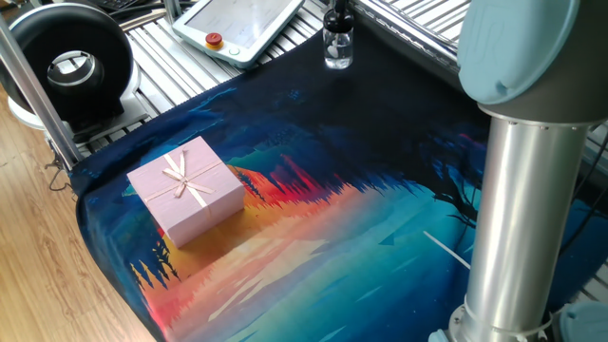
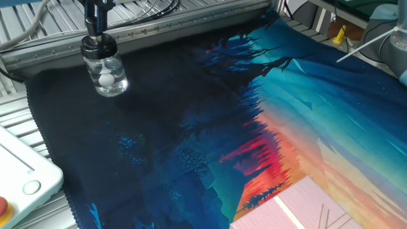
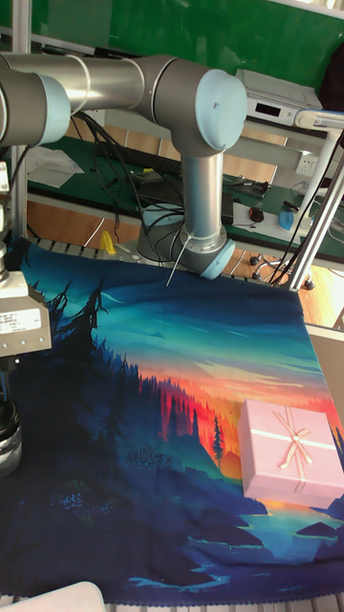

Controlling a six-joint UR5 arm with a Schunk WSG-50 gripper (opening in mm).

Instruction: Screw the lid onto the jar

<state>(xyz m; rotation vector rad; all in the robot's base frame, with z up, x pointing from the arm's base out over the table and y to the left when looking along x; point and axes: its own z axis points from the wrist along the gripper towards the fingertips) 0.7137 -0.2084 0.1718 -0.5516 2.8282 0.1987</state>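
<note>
Jar (image 2: 107, 76) hangs upright directly beneath the hand (image 2: 96, 28), which grips the lid (image 2: 99, 44) at twelve o'clock, axes aligned.

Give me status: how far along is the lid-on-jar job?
Done, by the look of it: the lid already sits on the neck of the jar, upright in the air above the dark cloth at the table's far edge. In hand: the gripper is down on the cap from above; its jaws are hidden. Left: any final turns, which cannot be judged, and release. The pink gift box is uninvolved.
</note>
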